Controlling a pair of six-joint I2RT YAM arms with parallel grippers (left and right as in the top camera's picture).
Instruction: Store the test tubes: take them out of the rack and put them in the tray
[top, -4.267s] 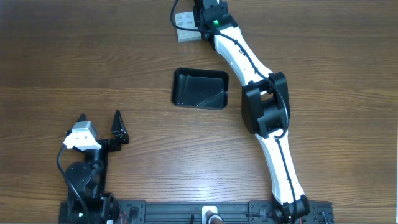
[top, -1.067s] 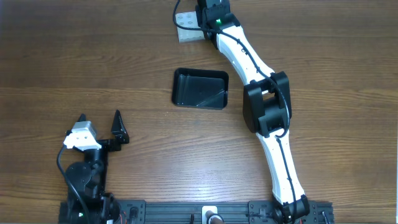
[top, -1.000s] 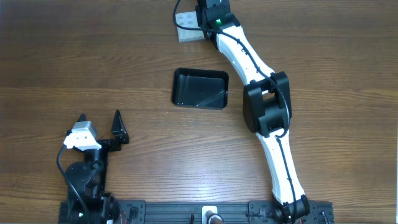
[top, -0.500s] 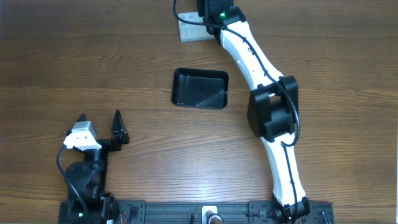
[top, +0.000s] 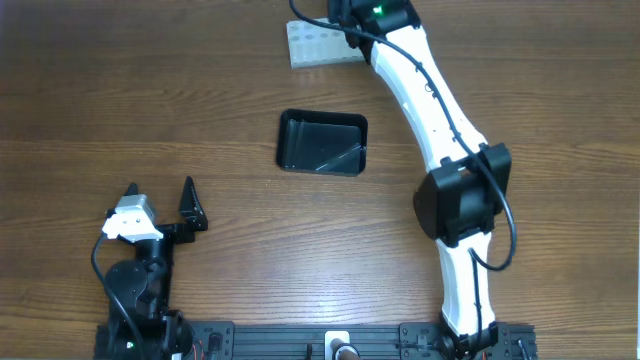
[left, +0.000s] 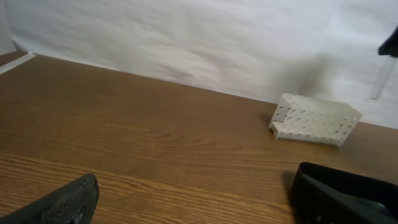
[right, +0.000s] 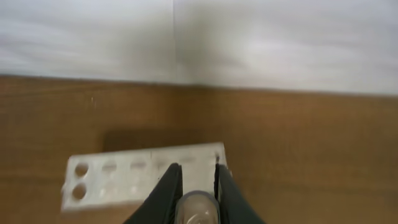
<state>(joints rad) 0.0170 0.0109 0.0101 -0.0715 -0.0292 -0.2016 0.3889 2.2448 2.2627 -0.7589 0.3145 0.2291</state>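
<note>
Where the wooden table (top: 120, 90) meets a white wall (left: 186, 37), the right gripper (right: 195, 169) pinches a test tube (right: 196, 210) above the white rack (right: 124, 177). The left gripper (top: 160, 195) gapes wide, well apart from the black tray (top: 300, 135).

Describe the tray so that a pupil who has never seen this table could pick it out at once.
On the wooden table, look near the middle. The tray lies there, apart from the rack at the far edge. It is black, shallow and open-topped, while the rack is white with rows of holes.
</note>
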